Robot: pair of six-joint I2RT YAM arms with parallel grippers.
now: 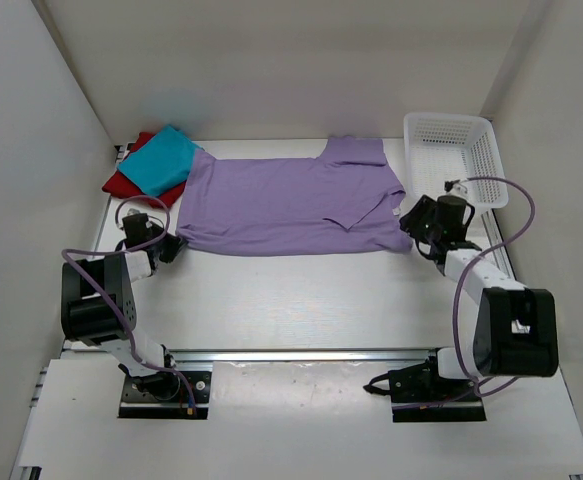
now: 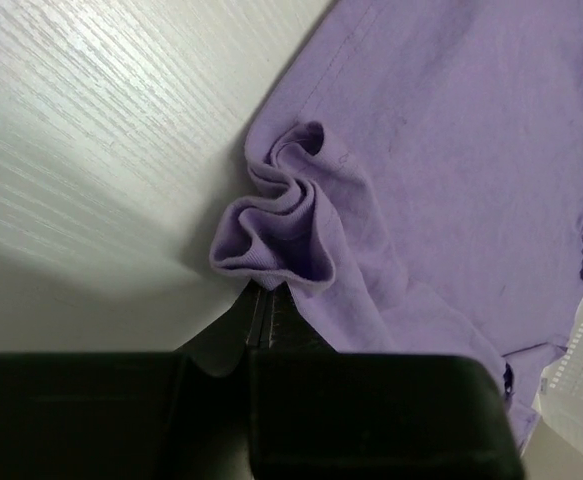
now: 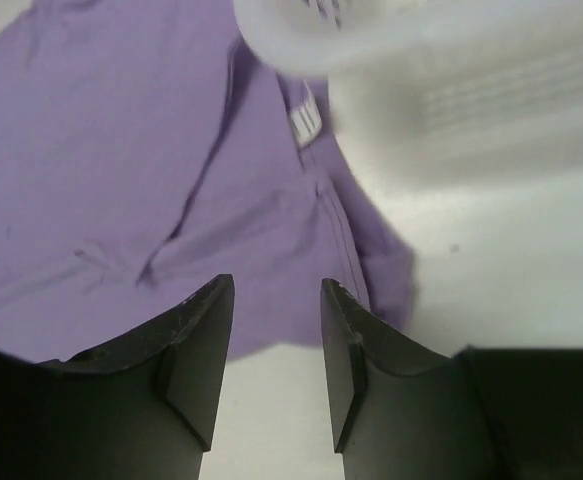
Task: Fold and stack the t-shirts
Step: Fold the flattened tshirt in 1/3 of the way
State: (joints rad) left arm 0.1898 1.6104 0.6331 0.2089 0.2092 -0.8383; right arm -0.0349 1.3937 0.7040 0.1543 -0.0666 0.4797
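A purple t-shirt lies spread flat across the middle of the table. My left gripper is at its near-left corner. In the left wrist view the jaws are closed together and pinch the bunched, wrinkled corner of the purple shirt. My right gripper is at the shirt's near-right corner. In the right wrist view it is open and empty, with its fingers hovering over the shirt's near hem. A folded teal shirt lies on a red shirt at the back left.
A white plastic basket stands at the back right, just beyond my right gripper, and it shows blurred in the right wrist view. White walls enclose the table on the left, back and right. Bare tabletop lies in front of the purple shirt.
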